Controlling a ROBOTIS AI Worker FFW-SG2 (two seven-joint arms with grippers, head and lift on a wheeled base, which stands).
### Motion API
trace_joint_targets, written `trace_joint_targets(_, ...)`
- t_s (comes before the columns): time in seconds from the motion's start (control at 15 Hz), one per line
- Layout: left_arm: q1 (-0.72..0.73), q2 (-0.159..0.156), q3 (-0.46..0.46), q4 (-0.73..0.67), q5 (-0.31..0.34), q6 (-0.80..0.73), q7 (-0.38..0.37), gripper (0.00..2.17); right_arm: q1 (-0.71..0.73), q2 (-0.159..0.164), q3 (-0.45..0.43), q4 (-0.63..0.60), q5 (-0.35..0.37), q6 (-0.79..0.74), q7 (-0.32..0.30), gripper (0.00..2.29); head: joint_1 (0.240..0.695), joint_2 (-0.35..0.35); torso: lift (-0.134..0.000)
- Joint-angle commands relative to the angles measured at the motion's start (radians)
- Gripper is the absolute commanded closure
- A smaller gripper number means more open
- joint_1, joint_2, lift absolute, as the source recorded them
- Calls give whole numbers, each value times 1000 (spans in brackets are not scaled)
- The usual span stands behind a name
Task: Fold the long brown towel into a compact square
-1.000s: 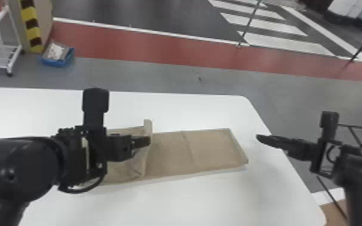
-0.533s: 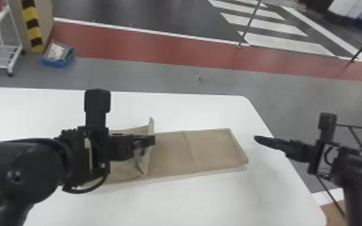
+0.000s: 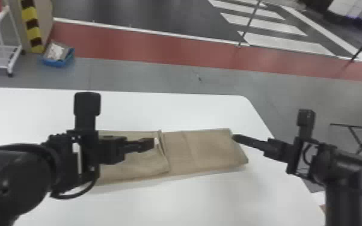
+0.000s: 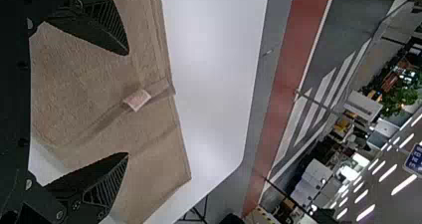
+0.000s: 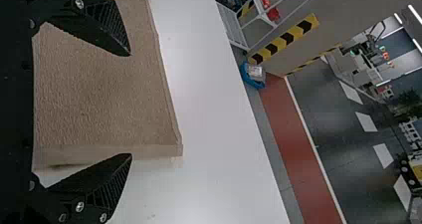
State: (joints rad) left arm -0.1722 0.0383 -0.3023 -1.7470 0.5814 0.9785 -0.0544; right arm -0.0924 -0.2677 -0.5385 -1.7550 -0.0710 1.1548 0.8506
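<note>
The brown towel (image 3: 213,150) lies flat on the table, its left part doubled over and ending in a fold edge near the middle. My left gripper (image 3: 150,144) is over that doubled part; in the left wrist view my left gripper (image 4: 128,104) stands open above the towel (image 4: 74,89), a small white tag (image 4: 137,100) between its fingers' line. At the towel's right end is my right gripper (image 3: 236,137). In the right wrist view my right gripper (image 5: 131,104) is open, its fingers spread either side of the towel's end edge, the towel (image 5: 99,94) ungripped.
The white table (image 3: 189,201) extends around the towel, its right edge (image 3: 260,115) under the right arm. Beyond it on the floor are a blue bin (image 3: 57,57) and a white wheeled rack (image 3: 1,57).
The raised flap under my left gripper has come down flat onto the towel. My right gripper has moved left to the towel's right end.
</note>
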Motion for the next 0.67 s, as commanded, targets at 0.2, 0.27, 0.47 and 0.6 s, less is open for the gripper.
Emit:
trace_joint_targets(0.2, 122, 247, 124, -57, -115, -185, -35, 36, -9, 90, 223, -104, -10, 188, -163, 340, 695, -350, -124)
trace_joint_targets(0.27, 148, 253, 170, -57, -121, -212, -59, 29, -15, 108, 264, -103, -13, 182, -186, 340, 695, -261, -124)
trace_joint_targets(0.47, 203, 281, 272, -71, -140, -304, -116, 26, -41, 145, 367, -89, -12, 158, -246, 340, 695, -117, -124)
trace_joint_targets(0.6, 227, 304, 301, -78, -140, -359, -119, 29, -72, 148, 419, -44, -13, 148, -275, 340, 695, -44, -124)
